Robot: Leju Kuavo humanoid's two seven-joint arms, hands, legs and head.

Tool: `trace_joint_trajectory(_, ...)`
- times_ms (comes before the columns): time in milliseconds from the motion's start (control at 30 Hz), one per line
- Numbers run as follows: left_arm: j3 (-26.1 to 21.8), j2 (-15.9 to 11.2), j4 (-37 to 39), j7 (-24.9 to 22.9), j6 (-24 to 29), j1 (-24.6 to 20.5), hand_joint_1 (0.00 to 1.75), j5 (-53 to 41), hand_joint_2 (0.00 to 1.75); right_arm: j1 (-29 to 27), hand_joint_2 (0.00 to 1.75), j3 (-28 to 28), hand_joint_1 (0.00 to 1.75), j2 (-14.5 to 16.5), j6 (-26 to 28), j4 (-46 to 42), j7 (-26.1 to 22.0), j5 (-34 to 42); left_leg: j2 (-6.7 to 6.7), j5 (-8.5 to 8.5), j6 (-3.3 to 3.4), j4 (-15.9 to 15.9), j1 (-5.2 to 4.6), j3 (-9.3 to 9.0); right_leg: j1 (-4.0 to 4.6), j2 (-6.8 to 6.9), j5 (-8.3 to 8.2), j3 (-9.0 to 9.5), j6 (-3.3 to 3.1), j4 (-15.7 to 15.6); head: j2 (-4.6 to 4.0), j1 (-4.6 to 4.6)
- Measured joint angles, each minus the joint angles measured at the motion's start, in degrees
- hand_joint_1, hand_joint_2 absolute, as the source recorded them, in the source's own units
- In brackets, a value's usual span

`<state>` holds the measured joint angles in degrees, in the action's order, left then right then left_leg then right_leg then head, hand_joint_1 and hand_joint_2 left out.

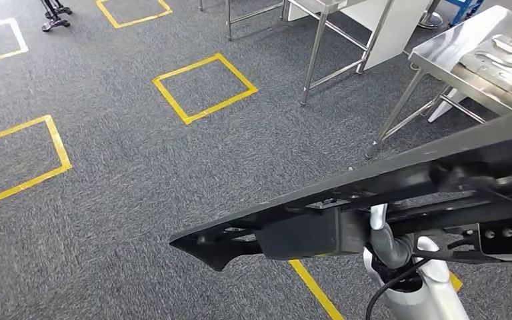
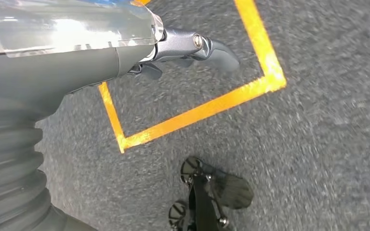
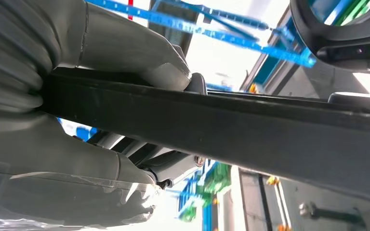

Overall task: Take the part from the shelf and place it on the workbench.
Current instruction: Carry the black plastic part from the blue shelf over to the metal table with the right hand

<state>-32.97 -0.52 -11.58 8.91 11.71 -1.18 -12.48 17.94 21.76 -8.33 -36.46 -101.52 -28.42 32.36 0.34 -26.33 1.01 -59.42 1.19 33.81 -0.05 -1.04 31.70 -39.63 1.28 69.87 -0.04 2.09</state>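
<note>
The part, a long flat black bar with a boxy block beneath, hangs tilted above the carpet

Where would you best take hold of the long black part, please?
Probably at the boxy block on the part: it sits near the free end of the long bar. Come from below, where the block hangs. The right robot hand already wraps the flat bar from both faces.
</note>
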Motion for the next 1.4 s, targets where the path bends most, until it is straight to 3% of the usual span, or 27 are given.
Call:
trace_joint_trajectory(33,-0.1,-0.1,0.0,0.2,-0.2,0.0,0.0,-0.1,1.75,-0.6,1.75,-0.4,1.69,-0.3,-0.2,-0.2,0.1,0.0,0.59,-0.12,0.07,0.0,-0.08,-0.04,-0.12,0.5,1.18,-2.1,0.16,3.6,0.0,0.0)
trace_joint_trajectory(67,-0.2,-0.2,0.0,0.3,-0.3,0.1,0.0,-0.2,1.75,-1.3,1.75,-0.7,1.69,-0.5,-0.3,-0.3,0.1,0.0,1.16,-0.26,0.12,0.0,-0.12,-0.12,-0.21,0.68,1.35,-3.42,0.2,5.6,0.0,0.01)
trace_joint_trajectory(100,-0.3,-0.2,0.0,0.5,-0.5,0.1,0.0,-0.3,1.75,-1.8,1.75,-1.0,1.69,-0.7,-0.5,-0.4,0.1,-0.3,1.74,-0.43,0.12,0.0,-0.17,-0.29,-0.25,0.8,0.42,-3.61,0.14,5.4,0.0,0.01)
trace_joint_trajectory(167,-0.3,-0.2,0.0,0.6,-0.8,0.0,0.0,-0.6,1.75,-2.6,1.75,-1.4,1.69,-1.0,-0.6,-0.8,-0.4,-1.1,2.85,-0.83,0.01,0.0,-0.28,-0.9,-0.02,1.8,-3.8,-0.41,-0.44,-1.3,0.0,0.02)
trace_joint_trajectory(233,-0.3,0.0,0.0,0.7,-1.1,0.0,0.0,-0.8,1.75,-3.0,1.75,-1.7,1.69,-1.1,-0.6,-1.1,-1.0,-2.1,3.81,-1.31,-0.37,0.1,-0.5,-1.54,0.7,3.8,-6.3,3.26,-1.35,-8.6,0.0,0.02)
trace_joint_trajectory(300,-0.3,0.1,0.0,0.8,-1.1,-0.2,0.0,-0.9,1.75,-3.4,1.75,-1.8,1.69,-1.1,-0.7,-1.3,-1.2,-2.6,4.81,-1.68,-0.94,0.4,-0.63,-1.98,1.24,4.25,-6.16,4.15,-2.02,-10.7,0.0,-0.01)
trace_joint_trajectory(367,-0.3,0.1,0.0,0.8,-1.1,-0.4,0.0,-1.0,1.75,-3.8,1.75,-1.9,1.69,-1.1,-0.6,-1.5,-1.2,-2.9,5.48,-1.98,-1.52,0.6,-0.59,-2.51,1.04,2.98,-6.39,4.46,-2.48,-11.3,0.0,-0.04)
trace_joint_trajectory(433,-0.3,0.2,-0.1,0.8,-1.1,-0.5,0.0,-1.1,1.75,-4.1,1.75,-2.0,1.69,-1.1,-0.6,-1.8,-1.4,-3.0,3.49,-3.36,-1.97,-1.5,-0.53,-1.94,0.52,1.91,-6.83,5.25,-2.9,-12.2,0.0,-0.07)
trace_joint_trajectory(500,-0.3,0.2,-0.1,0.8,-1.2,-0.4,0.0,-1.1,1.75,-4.2,1.75,-2.0,1.69,-1.1,-0.7,-2.0,-1.6,-3.1,0.74,-6.6,-2.21,-8.2,-0.49,1.38,0.31,0.91,-6.92,5.71,-3.22,-12.5,0.0,-0.17)
trace_joint_trajectory(567,-0.4,0.2,-0.1,0.9,-1.5,-0.3,0.0,-1.0,1.75,-4.4,1.75,-1.9,1.69,-1.0,-0.7,-2.0,-1.6,-3.3,0.04,-8.7,-2.36,-15.0,-0.48,5.49,0.39,-0.39,-6.73,5.82,-3.34,-12.4,0.0,-0.28)
trace_joint_trajectory(600,-0.4,0.2,-0.1,1.1,-1.6,-0.2,0.0,-0.9,1.75,-4.4,1.75,-1.8,1.69,-1.0,-0.8,-2.0,-1.6,-3.5,0.0,-8.02,-2.38,-15.8,-0.48,6.39,0.4,-1.12,-6.6,5.93,-3.31,-12.4,0.0,-0.28)
trace_joint_trajectory(633,-0.5,0.3,-0.1,1.3,-1.7,-0.2,0.0,-0.8,1.75,-4.4,1.75,-1.8,1.69,-1.0,-0.8,-2.0,-1.6,-3.6,-0.1,-6.19,-2.34,-14.2,-0.48,6.14,0.4,-1.87,-6.43,6.13,-3.21,-12.3,0.0,-0.29)
trace_joint_trajectory(700,-0.6,0.3,-0.1,1.6,-1.7,-0.2,0.0,-1.0,1.75,-4.4,1.75,-1.8,1.69,-1.0,-0.8,-2.0,-1.4,-3.8,-1.52,-1.39,-2.12,-6.4,-0.45,3.11,0.35,-3.14,-5.88,6.58,-2.85,-11.9,0.0,-0.27)
trace_joint_trajectory(733,-0.7,0.3,-0.1,1.6,-1.7,-0.2,0.0,-1.1,1.75,-4.3,1.75,-1.8,1.69,-1.0,-0.8,-2.0,-1.3,-3.8,-2.43,0.0,-1.93,-2.9,-0.38,1.63,0.35,-3.7,-5.58,6.6,-2.59,-11.5,0.0,-0.23)
trace_joint_trajectory(800,-0.8,0.3,-0.1,1.5,-1.6,-0.3,0.0,-1.2,1.75,-4.2,1.75,-1.7,1.69,-1.0,-0.8,-2.0,-0.9,-3.8,-3.51,0.51,-1.43,0.1,-0.47,0.29,0.22,-4.64,-5.25,6.31,-1.99,-11.1,0.0,-0.23)
trace_joint_trajectory(867,-0.8,0.4,-0.1,1.5,-1.7,-0.4,0.0,-1.4,1.75,-4.2,1.75,-1.6,1.69,-1.0,-0.7,-2.1,-0.7,-3.8,-2.62,0.52,-0.76,0.4,-0.57,0.08,0.02,-5.18,-5.2,6.1,-1.39,-11.1,0.0,-0.27)
trace_joint_trajectory(933,-0.8,0.5,-0.1,1.5,-1.8,-0.5,0.0,-1.5,1.75,-4.1,1.75,-1.6,1.69,-1.0,-0.6,-2.2,-0.8,-3.8,-1.51,0.6,-0.06,0.8,-0.39,-0.21,0.12,-3.2,-4.06,5.33,-0.8,-9.4,0.0,-0.03)
trace_joint_trajectory(1000,-0.8,0.5,-0.1,1.5,-1.8,-0.4,0.0,-1.7,1.75,-3.9,1.75,-1.6,1.69,-1.0,-0.4,-2.4,-0.7,-3.8,-0.44,0.51,0.34,1.1,-0.3,-0.4,0.06,-0.33,-1.03,2.34,-0.23,-3.5,0.0,0.27)
trace_joint_trajectory(1067,-0.8,0.5,-0.1,1.3,-1.8,-0.3,0.0,-1.9,1.75,-4.1,1.75,-1.5,1.69,-0.9,-0.1,-2.5,-0.6,-3.8,0.72,0.28,0.43,1.1,-0.33,-0.47,-0.31,0.6,1.42,-1.64,0.22,3.6,0.0,0.32)
trace_joint_trajectory(1100,-0.8,0.6,-0.1,1.2,-1.9,-0.3,0.0,-1.9,1.75,-4.3,1.75,-1.5,1.69,-0.8,0.1,-2.5,-0.5,-3.9,1.32,0.13,0.41,1.1,-0.34,-0.58,-0.47,0.73,1.24,-2.58,0.35,4.9,0.0,0.32)
trace_joint_trajectory(1133,-0.8,0.6,-0.1,1.2,-2.0,-0.3,0.0,-1.9,1.75,-4.5,1.75,-1.5,1.69,-0.8,0.3,-2.5,-0.5,-4.0,1.88,-0.03,0.35,1.1,-0.35,-0.78,-0.57,0.89,-0.01,-2.34,0.38,4.0,0.0,0.33)
trace_joint_trajectory(1167,-0.8,0.7,-0.1,1.3,-2.2,-0.3,0.0,-1.9,1.75,-4.6,1.75,-1.4,1.69,-0.8,0.4,-2.6,-0.5,-4.2,2.42,-0.23,0.26,1.1,-0.37,-1.09,-0.58,1.29,-2.15,-0.79,0.26,0.7,0.0,0.34)
trace_joint_trajectory(1233,-0.9,0.9,-0.1,1.8,-2.6,-0.4,0.0,-1.9,1.75,-4.6,1.75,-1.4,1.69,-0.8,0.5,-2.9,-0.6,-4.5,3.36,-0.65,-0.07,1.1,-0.5,-1.77,-0.13,3.45,-5.65,3.32,-0.41,-7.5,0.0,0.32)
trace_joint_trajectory(1300,-0.9,1.0,-0.1,2.3,-2.9,-0.5,0.0,-2.0,1.75,-4.6,1.75,-1.4,1.69,-0.7,0.5,-3.1,-0.7,-4.8,4.22,-0.97,-0.62,1.2,-0.61,-2.18,0.51,4.82,-6.52,5.16,-1.12,-11.5,0.0,0.32)
trace_joint_trajectory(1400,-1.0,1.1,-0.1,2.8,-3.2,-0.7,0.0,-2.1,1.75,-4.9,1.75,-1.4,1.69,-0.7,0.5,-3.4,-0.9,-5.0,5.21,-1.44,-1.58,1.4,-0.65,-2.75,0.54,3.19,-6.68,5.46,-1.81,-12.2,0.0,0.3)
